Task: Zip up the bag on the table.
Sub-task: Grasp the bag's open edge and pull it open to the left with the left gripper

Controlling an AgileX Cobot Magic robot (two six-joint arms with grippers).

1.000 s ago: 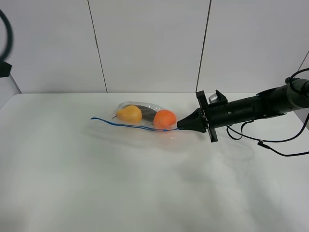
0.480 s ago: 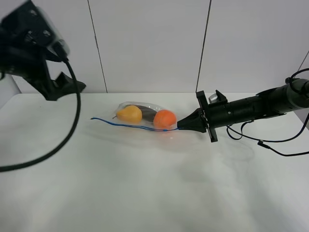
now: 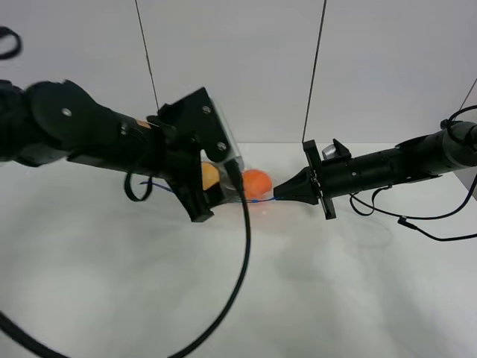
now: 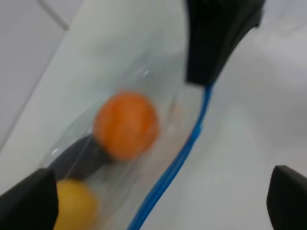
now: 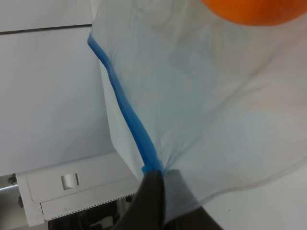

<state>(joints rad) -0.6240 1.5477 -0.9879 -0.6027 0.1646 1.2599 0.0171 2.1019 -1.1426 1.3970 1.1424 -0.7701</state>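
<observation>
Bag (image 3: 256,184) on bench (image 3: 335,298), nr far edge, centre. R gripper (image 5: 156,178) clenched on blue zip strip (image 5: 125,108) end; L gripper (image 4: 163,175) spread wide over bag. Pinch strip beside R, then slide toward left edge w/ strip taut.

- Gripper (image 5: 160,179) pinched on the zipper's (image 5: 125,108) end.
- Bag (image 5: 216,115) film puckers beside the gripper.
- Orange (image 5: 252,9) inside the bag, close to the gripper.
</observation>
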